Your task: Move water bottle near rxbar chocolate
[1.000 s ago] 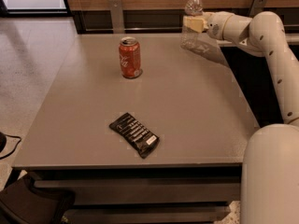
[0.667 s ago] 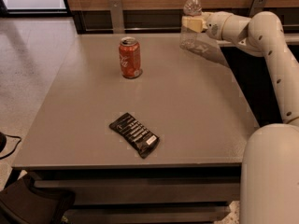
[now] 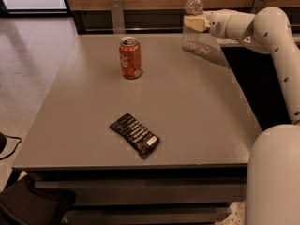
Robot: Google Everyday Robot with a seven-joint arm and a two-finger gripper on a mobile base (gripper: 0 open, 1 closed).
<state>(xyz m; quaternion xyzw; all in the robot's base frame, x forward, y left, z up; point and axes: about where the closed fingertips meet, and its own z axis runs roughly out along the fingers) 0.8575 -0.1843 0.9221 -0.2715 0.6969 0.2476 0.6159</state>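
Note:
The water bottle (image 3: 192, 14), clear with a white cap, stands at the far right of the table. My gripper (image 3: 194, 23) reaches in from the right on a white arm and sits at the bottle's middle, its pale fingers against the bottle. The rxbar chocolate (image 3: 135, 135), a flat black wrapper with white lettering, lies near the table's front edge, well away from the bottle.
An orange soda can (image 3: 130, 57) stands upright at the table's far middle-left. The grey table (image 3: 197, 102) has its front edge low in view. My white arm (image 3: 276, 46) runs down the right side. A wooden wall with metal brackets is behind the table.

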